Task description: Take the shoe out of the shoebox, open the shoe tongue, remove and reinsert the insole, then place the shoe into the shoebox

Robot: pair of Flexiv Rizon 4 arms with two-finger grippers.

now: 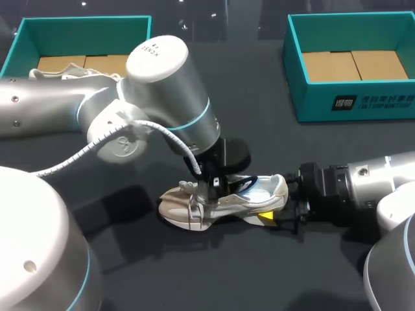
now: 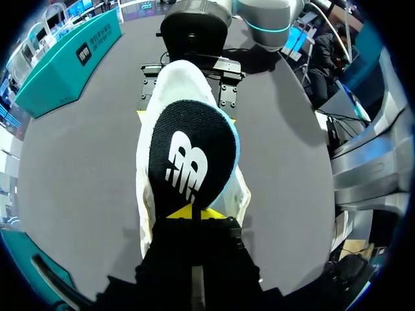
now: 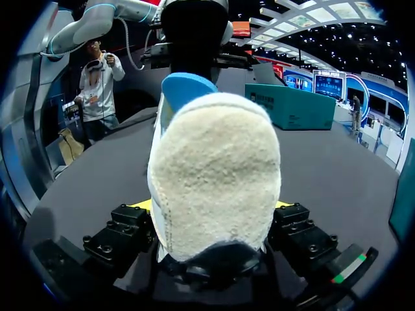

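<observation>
Dark table [image 1: 130,278] bore a teal shoebox [image 1: 84,24] far left and a second shoebox [image 1: 363,97] far right. The pale shoe [image 1: 194,207] lay outside both, mid-table. The right gripper [image 3: 211,207] clamped its heel. The left gripper [image 2: 192,214] pinched the black insole [image 2: 188,162], which stood raised from the shoe.

The left arm [image 1: 162,110] and right arm [image 1: 382,178] are stout silver-grey cylinders with thin cyan rings [image 1: 205,120] at the joints. The left has a white round cap [image 1: 157,58] with small dark print and a white coiled cable [image 1: 107,141]. The right has a black ribbed wrist [image 1: 321,188]. The left end effector [image 2: 192,212] and right end effector [image 3: 213,207] are black, yellow-tipped, the right studded with screws [image 3: 113,241].
</observation>
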